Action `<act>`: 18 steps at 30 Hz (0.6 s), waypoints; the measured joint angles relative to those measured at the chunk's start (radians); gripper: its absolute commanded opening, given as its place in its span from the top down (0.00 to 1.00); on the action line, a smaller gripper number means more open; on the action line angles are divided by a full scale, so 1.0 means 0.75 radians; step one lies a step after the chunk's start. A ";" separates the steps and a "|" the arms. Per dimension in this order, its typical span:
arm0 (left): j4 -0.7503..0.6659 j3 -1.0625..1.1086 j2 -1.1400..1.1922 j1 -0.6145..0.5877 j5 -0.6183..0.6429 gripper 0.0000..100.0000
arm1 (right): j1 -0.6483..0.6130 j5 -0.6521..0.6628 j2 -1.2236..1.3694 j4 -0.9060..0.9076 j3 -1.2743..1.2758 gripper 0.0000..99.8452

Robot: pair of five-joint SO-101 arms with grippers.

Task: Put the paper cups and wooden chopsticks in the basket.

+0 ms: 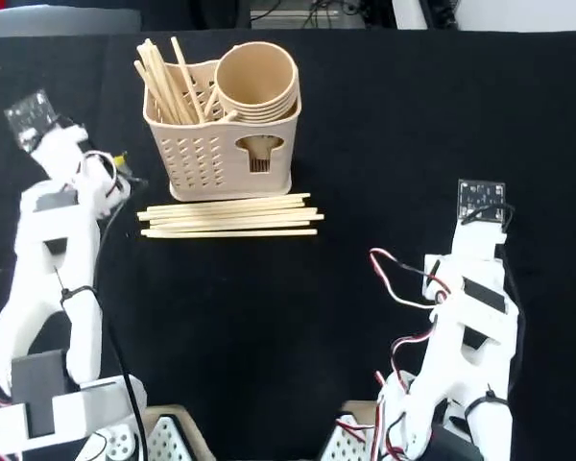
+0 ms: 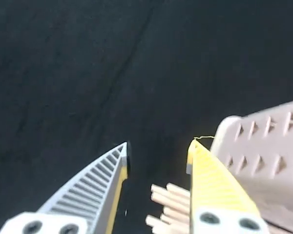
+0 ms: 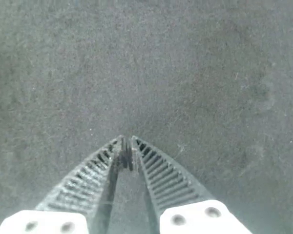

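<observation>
Matt plastic basket (image 1: 202, 158), smooth paper cups (image 1: 257, 77), bare wooden chopsticks (image 1: 230, 216), rough cloth (image 1: 413, 125).

Black cloth-covered table (image 1: 413, 125)

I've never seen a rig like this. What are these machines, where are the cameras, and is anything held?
The white machines are small robots: a left arm and a right arm at a black table. One picture looks down from above; the other two come from a camera on each arm's wrist, looking along its pincer-like gripper. A basket holds stacked paper cups and some wooden chopsticks; more lie in a bundle beside it. The left gripper is open and empty, near that bundle's ends and a basket corner. The right gripper is shut on nothing, over bare cloth.
</observation>
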 measured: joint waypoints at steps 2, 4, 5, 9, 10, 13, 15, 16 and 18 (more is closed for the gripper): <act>-0.055 0.043 0.031 0.008 0.006 0.80 | 0.000 0.000 0.000 0.000 0.000 0.97; -0.084 0.045 0.086 0.033 0.006 0.81 | 0.000 0.000 0.000 0.000 0.000 0.97; -0.088 0.043 0.117 0.047 0.006 0.84 | 0.000 0.000 0.000 0.000 0.000 0.97; -0.088 -0.029 0.295 0.090 0.006 0.92 | 0.000 0.000 0.000 0.000 0.000 0.97; -0.088 -0.068 0.344 0.090 0.006 0.93 | 0.000 0.000 0.000 0.000 0.000 0.97; -0.088 -0.178 0.493 0.090 0.006 0.93 | 0.000 0.000 0.000 0.000 0.000 0.97; -0.088 -0.233 0.565 0.090 0.006 0.93 | 0.000 0.000 0.000 0.000 0.000 0.97; -0.088 -0.252 0.573 0.090 0.006 0.93 | 0.000 0.000 0.000 0.000 0.000 0.97; -0.088 -0.268 0.577 0.090 0.006 0.93 | 0.000 0.000 0.000 0.000 0.000 0.97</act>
